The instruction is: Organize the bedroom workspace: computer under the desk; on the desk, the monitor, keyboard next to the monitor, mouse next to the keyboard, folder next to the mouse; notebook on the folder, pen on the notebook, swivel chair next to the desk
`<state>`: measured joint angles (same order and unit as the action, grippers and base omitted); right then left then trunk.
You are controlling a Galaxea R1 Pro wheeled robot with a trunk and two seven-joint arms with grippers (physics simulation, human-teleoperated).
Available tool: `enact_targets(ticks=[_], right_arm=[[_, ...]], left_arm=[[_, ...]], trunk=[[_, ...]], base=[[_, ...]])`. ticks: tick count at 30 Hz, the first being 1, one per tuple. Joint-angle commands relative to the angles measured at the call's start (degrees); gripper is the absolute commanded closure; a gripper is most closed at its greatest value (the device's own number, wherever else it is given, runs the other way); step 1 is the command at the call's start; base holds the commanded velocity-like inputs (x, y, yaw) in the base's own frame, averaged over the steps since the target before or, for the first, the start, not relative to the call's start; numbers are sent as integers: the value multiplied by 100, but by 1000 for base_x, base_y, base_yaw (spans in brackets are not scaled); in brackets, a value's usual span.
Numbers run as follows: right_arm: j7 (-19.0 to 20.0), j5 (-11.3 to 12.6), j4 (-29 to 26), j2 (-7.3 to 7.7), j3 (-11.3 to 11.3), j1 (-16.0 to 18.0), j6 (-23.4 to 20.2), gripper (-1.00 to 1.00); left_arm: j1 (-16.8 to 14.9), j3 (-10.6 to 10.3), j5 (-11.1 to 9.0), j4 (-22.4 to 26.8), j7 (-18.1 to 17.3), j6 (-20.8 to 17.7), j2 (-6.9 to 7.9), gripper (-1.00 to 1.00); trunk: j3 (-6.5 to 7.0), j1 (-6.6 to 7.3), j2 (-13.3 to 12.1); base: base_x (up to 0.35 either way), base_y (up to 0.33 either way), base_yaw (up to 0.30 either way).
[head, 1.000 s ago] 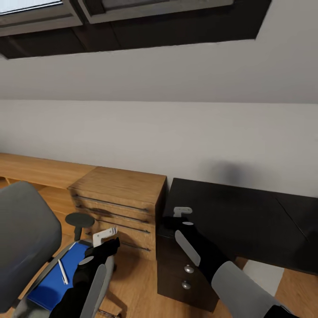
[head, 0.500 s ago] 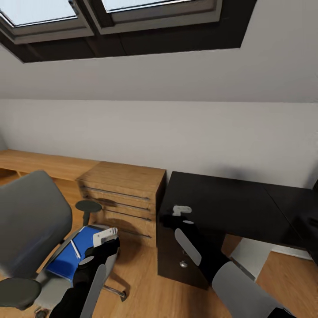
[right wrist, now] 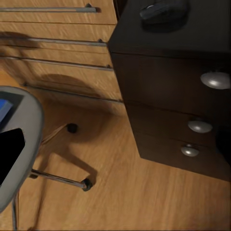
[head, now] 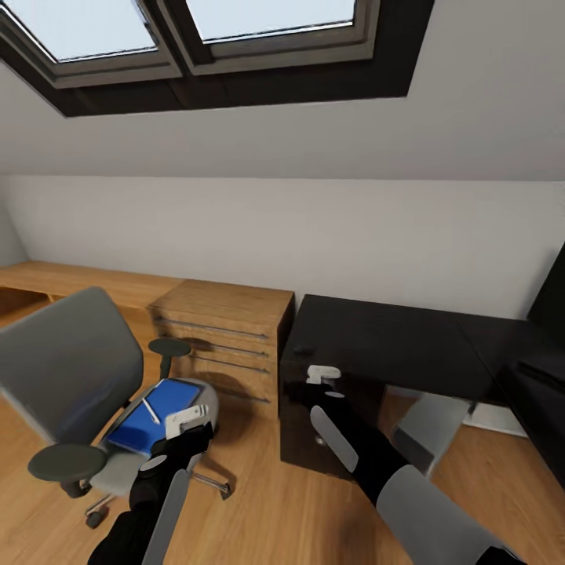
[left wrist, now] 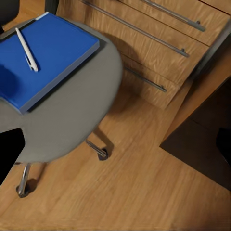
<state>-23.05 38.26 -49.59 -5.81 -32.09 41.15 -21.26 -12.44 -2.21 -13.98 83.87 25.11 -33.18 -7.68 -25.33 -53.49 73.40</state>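
The swivel chair (head: 67, 365) stands on the floor left of the desk (head: 392, 345). On its grey seat lies the blue folder (head: 149, 408) (left wrist: 45, 50), with the white pen (head: 151, 410) (left wrist: 26, 50) resting on it. The dark mouse (head: 303, 351) (right wrist: 163, 10) sits on the desk's corner above the drawer unit (right wrist: 192, 101). My left gripper (head: 187, 420) hangs open just right of the chair seat, with nothing in it. My right gripper (head: 323, 374) is open and empty in front of the drawer unit. A black slab at the far right looks like the monitor (head: 553, 294).
A light wooden drawer chest (head: 224, 333) stands between chair and desk, against a long low wooden shelf (head: 71, 278). A pale grey upright piece (head: 428, 424) stands under the desk. Sloped ceiling with skylights (head: 267, 23) overhead. Open wood floor (head: 267, 510) lies ahead of me.
The camera has pulled back, so more of the chair, the floor and the skylights show, and the black slab entered at the right. Both arms keep their pose.
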Motion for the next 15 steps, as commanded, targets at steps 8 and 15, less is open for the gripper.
enact_targets(ticks=[8,15], right_arm=[[-51,46,-7,1,-16,7,-10,-100],[-51,45,-7,1,-16,7,-10,-100]], left_arm=[[-4,-8,-61,7,55,-13,3,-100],[-4,-8,-61,7,55,-13,3,-100]], trunk=[[-7,3,5],[-7,3,5]], base=[[-337,0,0],[-337,0,0]])
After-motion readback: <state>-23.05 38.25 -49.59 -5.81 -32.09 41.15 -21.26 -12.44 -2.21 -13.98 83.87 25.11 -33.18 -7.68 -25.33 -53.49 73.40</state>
